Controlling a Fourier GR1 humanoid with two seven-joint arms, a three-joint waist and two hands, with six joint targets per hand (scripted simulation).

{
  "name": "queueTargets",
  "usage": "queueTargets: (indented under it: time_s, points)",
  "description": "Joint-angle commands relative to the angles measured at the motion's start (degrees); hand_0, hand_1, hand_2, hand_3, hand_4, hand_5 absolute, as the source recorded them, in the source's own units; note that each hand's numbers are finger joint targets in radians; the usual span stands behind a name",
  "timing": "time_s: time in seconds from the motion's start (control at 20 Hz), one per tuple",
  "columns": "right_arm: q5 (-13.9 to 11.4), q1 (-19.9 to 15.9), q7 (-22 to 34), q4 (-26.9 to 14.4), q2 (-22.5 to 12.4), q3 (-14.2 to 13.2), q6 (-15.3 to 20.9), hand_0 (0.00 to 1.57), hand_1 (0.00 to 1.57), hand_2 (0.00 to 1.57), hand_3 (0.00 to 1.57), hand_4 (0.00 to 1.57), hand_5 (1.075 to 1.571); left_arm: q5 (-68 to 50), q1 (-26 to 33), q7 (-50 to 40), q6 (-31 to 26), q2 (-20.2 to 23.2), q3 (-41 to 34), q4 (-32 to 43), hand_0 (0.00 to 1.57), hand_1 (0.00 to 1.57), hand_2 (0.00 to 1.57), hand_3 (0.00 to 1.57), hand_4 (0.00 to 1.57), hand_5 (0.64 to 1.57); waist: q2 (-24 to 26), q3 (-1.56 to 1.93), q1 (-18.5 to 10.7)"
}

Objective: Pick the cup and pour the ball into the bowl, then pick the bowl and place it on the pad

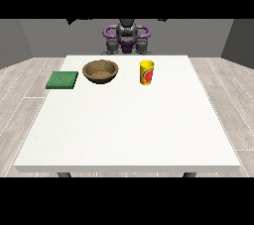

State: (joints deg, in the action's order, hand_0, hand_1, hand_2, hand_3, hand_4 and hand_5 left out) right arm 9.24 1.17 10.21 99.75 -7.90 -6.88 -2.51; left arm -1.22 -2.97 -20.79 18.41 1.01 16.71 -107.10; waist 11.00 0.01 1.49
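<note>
Hands raised high, mostly out of frame, fingers impossible to read; the yellow cup [146,73] wants an upright side grasp before tipping toward the wooden bowl [101,71].

Big white table [124,130] fills the middle, pale grey wood-plank floor [25,90] around it, plain grey walls [30,33] behind.

The white table [124,130] carries three things along its far half. A brown bowl [101,71] sits at about eleven o'clock, a green pad [62,80] lies at ten o'clock by the edge, and a yellow cup [147,73] stands upright at one o'clock.
</note>
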Motion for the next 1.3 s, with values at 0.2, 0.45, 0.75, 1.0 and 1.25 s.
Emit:
queueTargets:
  time_s: [0.2,0.45,0.75,1.0,1.25]
  points:
    - [0.3,-4.4,-5.0,-0.7,0.1,-1.4,-0.7,0.0,0.0,0.0,0.0,0.34,1.564,0.5,-4.6,12.2,-3.1,0.9,-5.2,5.3,0.0,0.0,0.0,0.0,0.0,1.518,-11.5,-0.03,1.0]
    - [-0.6,-8.3,-15.3,-7.2,-1.2,-4.2,-2.3,0.0,0.0,0.0,0.0,0.28,1.569,1.5,-9.5,19.2,-4.0,1.5,-8.2,10.1,0.0,0.0,0.0,0.0,0.0,1.493,-18.9,0.0,-0.1]
    - [2.4,-11.5,-17.0,-9.2,-3.7,-6.6,-5.4,0.0,0.0,0.0,0.0,0.18,1.571,-0.5,-13.8,30.4,-7.0,3.7,-15.4,21.2,0.0,0.0,0.0,0.0,0.0,1.464,-23.2,-0.02,2.3]
    - [-1.9,-10.9,-17.9,-12.1,-1.0,-3.3,-2.8,0.0,0.0,0.0,0.0,0.18,1.571,-0.6,-13.8,36.5,-8.0,1.4,-16.2,31.8,0.0,0.0,0.0,0.0,0.0,1.462,-20.1,-0.02,1.6]
    - [2.2,-13.8,-19.1,-14.6,-5.3,-7.9,-6.4,0.0,0.0,0.0,0.0,0.17,1.571,-0.8,-14.7,44.4,-9.1,1.9,-18.9,40.4,0.0,0.0,0.0,0.0,0.0,1.467,-22.1,-0.01,2.6]
